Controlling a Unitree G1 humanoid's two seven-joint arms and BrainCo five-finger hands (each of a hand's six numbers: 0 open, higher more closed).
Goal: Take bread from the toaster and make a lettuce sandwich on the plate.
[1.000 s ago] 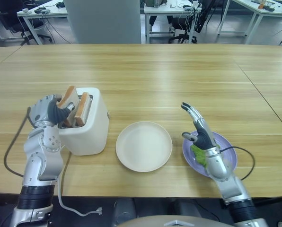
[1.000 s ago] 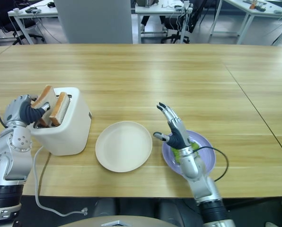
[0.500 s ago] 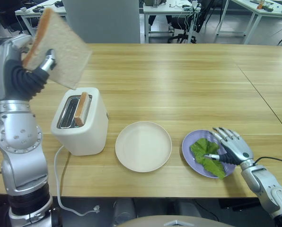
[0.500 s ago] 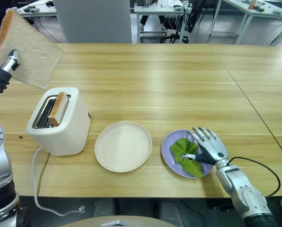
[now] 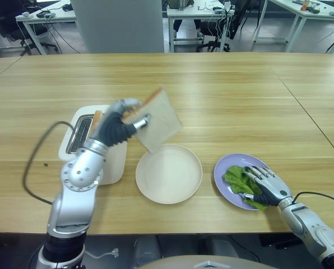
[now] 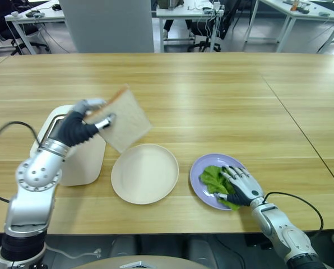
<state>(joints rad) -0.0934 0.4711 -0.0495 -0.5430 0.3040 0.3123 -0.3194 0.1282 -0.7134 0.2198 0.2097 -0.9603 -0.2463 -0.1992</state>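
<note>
Can make out the outline of the left hand point(image 5: 115, 125) and of the bread slice point(image 5: 159, 120) it grips, both left of centre. Cannot see much of the toaster point(image 5: 114, 166) behind them, nor the part of the lettuce point(image 5: 236, 178) under the right hand point(image 5: 266, 188) at lower right.

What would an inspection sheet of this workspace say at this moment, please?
Surface: light wooden table.
Job's things: toaster at left, second slice in its slot; bread slice held tilted over the far left rim of the cream plate, which has nothing on it; lettuce on the purple plate.
Clutter: nothing seen.
Hands: left hand grips the bread slice; right hand lies on the lettuce.
Cables: dark cable loops beside the left arm; black cable by the right arm.
Surroundings: grey panel, desks and chairs behind.
</note>
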